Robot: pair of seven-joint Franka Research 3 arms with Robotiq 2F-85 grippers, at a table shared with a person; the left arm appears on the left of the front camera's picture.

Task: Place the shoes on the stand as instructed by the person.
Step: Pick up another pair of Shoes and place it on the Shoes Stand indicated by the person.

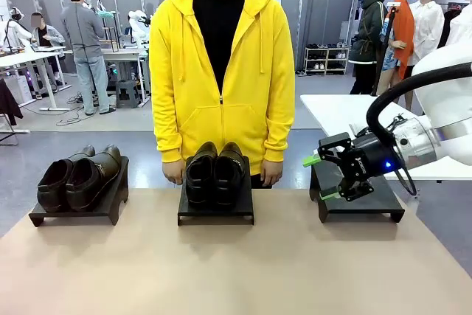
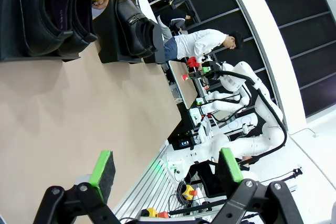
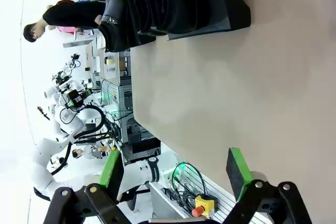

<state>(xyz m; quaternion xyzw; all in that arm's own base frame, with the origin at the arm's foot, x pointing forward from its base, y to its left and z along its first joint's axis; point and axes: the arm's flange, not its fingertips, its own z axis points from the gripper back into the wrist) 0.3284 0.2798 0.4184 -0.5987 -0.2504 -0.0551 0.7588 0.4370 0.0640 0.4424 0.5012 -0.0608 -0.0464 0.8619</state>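
Over the empty black stand (image 1: 361,197) at right, right gripper (image 1: 324,176) hangs wide apart, holding nothing. Left gripper (image 2: 163,174) spread too, empty. Glossy black shoes (image 1: 214,172) on middle stand (image 1: 215,212), black pair (image 1: 77,176) left.

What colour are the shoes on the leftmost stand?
Black glossy leather shoes, clearest in the front view.

No text, label, brand or number can be read anywhere in these views.

Bare table (image 1: 221,271) lies open before three stands (image 1: 215,208), right one unoccupied.
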